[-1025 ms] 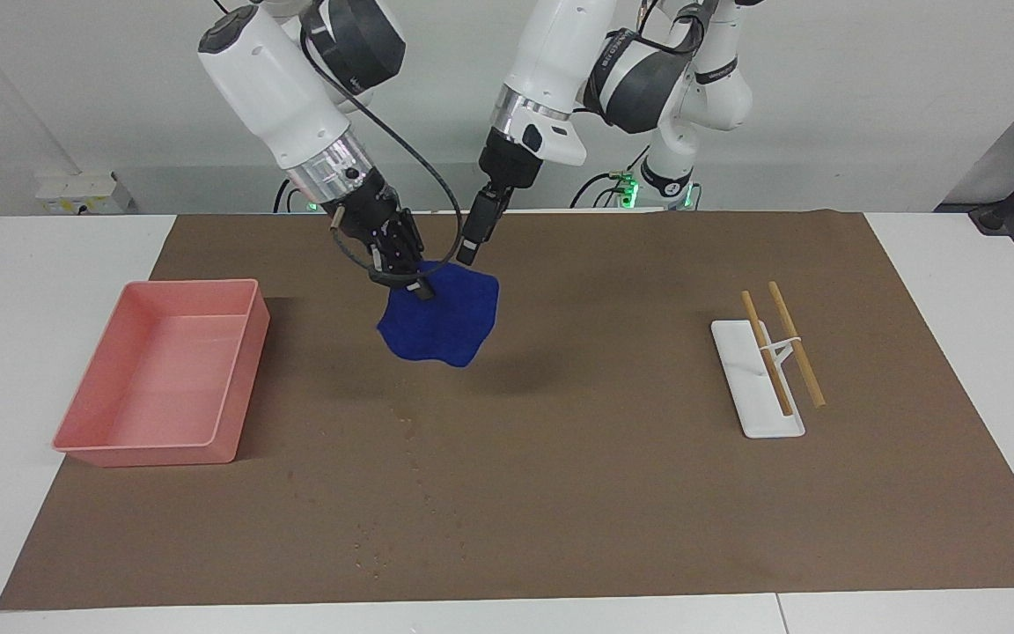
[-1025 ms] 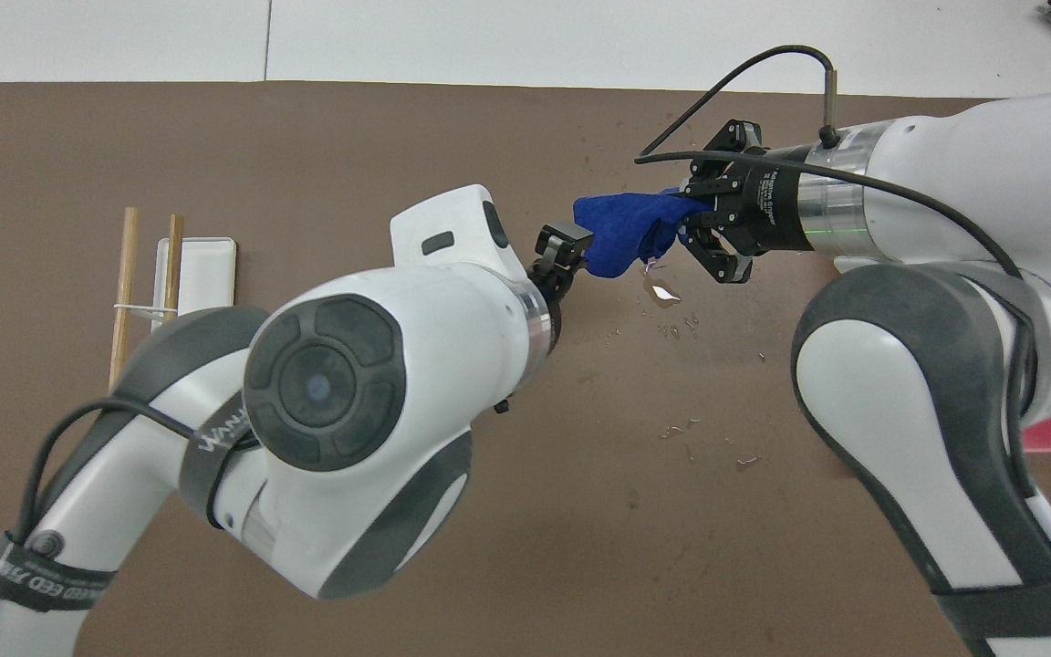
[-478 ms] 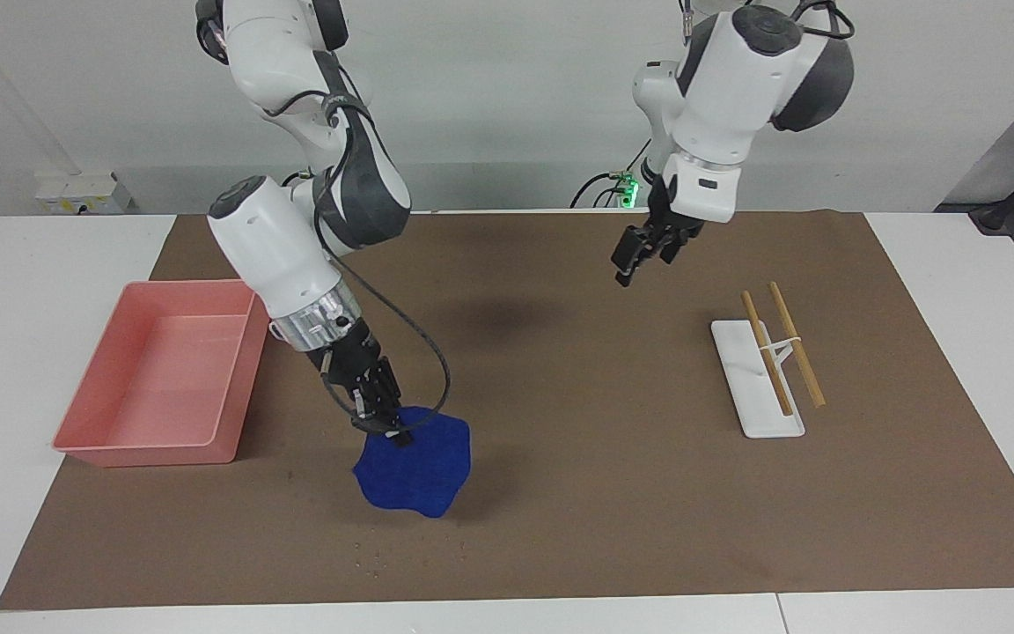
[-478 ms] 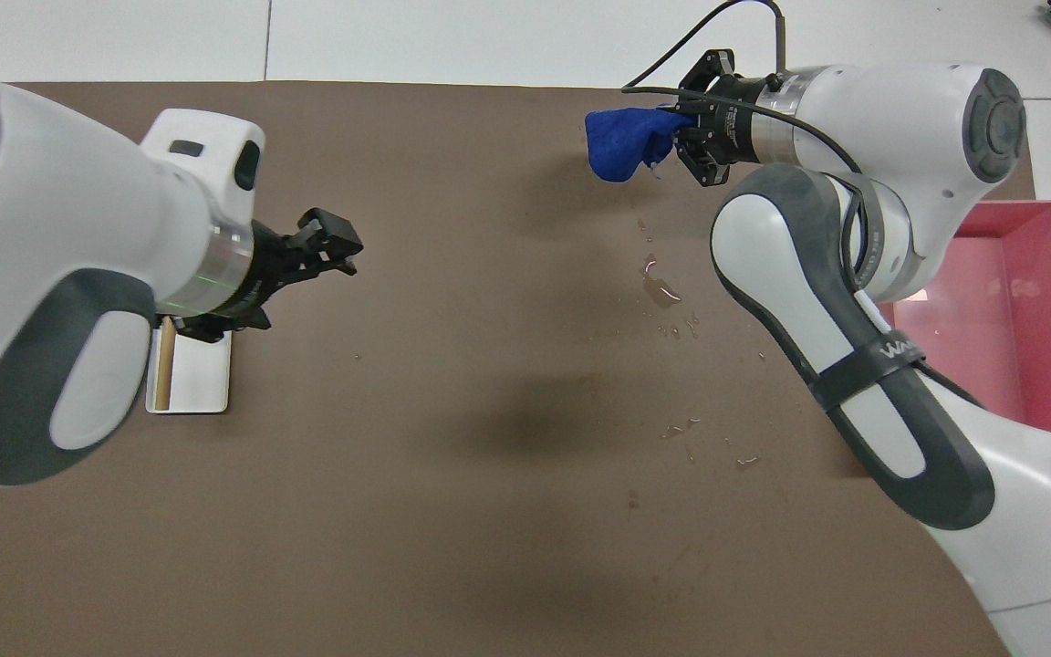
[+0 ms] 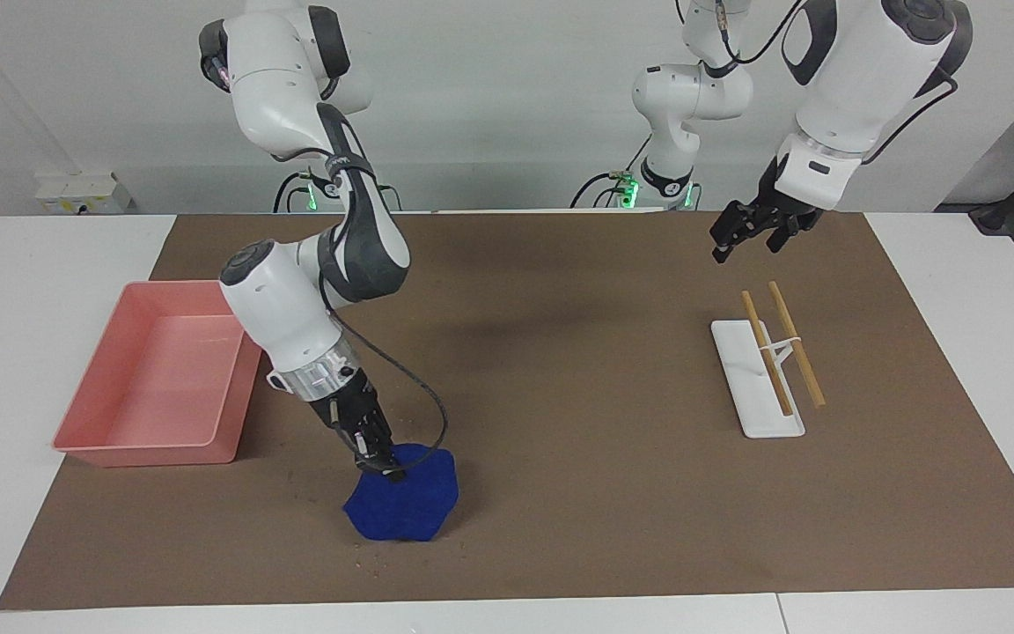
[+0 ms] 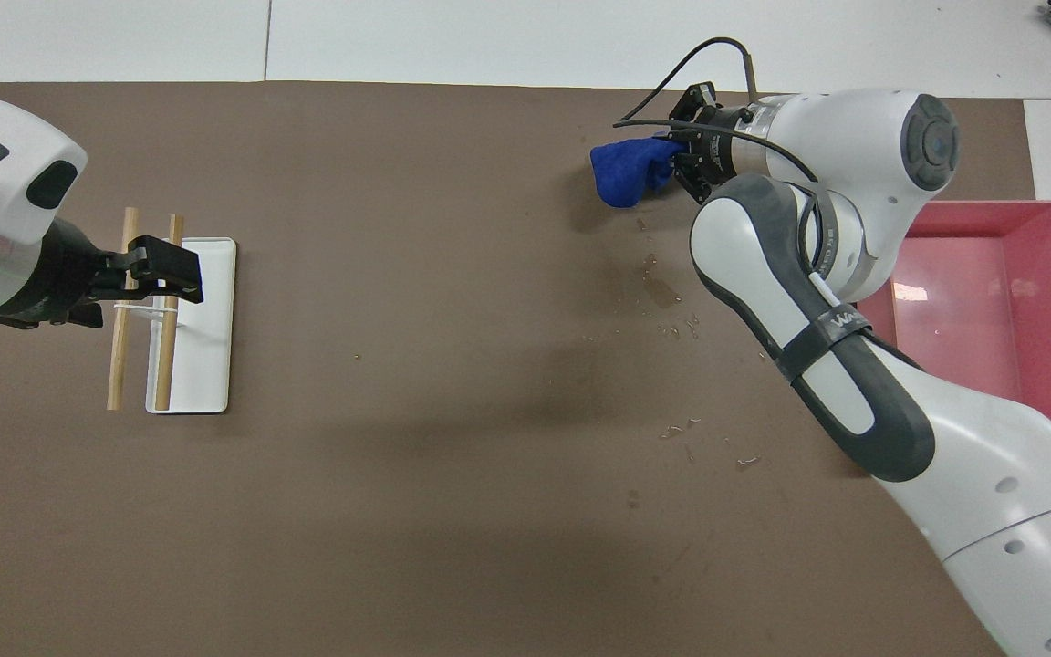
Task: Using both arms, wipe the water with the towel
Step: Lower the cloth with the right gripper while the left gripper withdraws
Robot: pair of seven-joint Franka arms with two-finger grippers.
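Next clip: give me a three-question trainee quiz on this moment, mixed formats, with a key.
1. True or false: the left gripper holds the blue towel.
2. Multiple choice: which thing lies nearest the towel? A) the pink tray B) the white rack with two wooden sticks C) a cup
3. Fill in: the right gripper holds the towel above the brown ____.

Key:
1. False. The right gripper grips the towel; the left gripper hangs in the air above the mat near the rack, holding nothing.
2. A
3. mat
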